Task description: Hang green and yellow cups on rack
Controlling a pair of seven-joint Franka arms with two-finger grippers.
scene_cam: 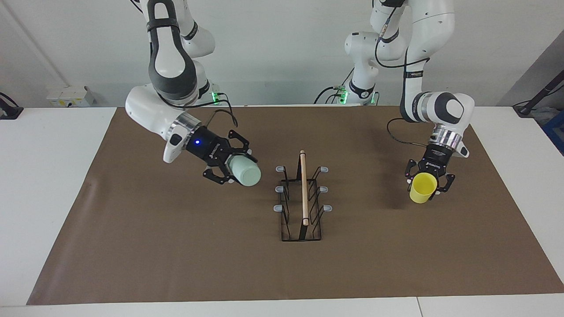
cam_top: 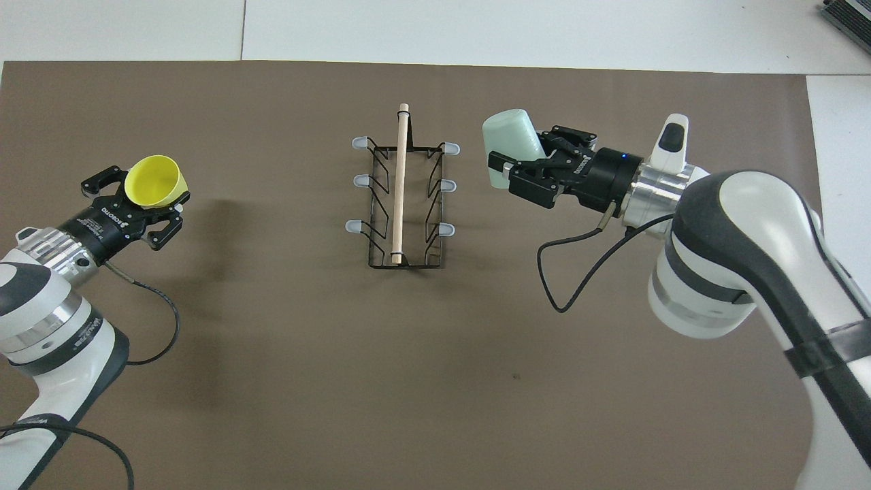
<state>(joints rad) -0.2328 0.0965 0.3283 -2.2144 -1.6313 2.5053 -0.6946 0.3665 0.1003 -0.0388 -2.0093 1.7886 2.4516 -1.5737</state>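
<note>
rack (scene_cam: 302, 200) sits mid-frame on the brown mat; left gripper (scene_cam: 425, 185) at frame right has its jaws clamped on the yellow cup (scene_cam: 422, 187), right gripper (scene_cam: 235, 169) left of center grips the green cup (scene_cam: 245, 171), both airborne
</note>
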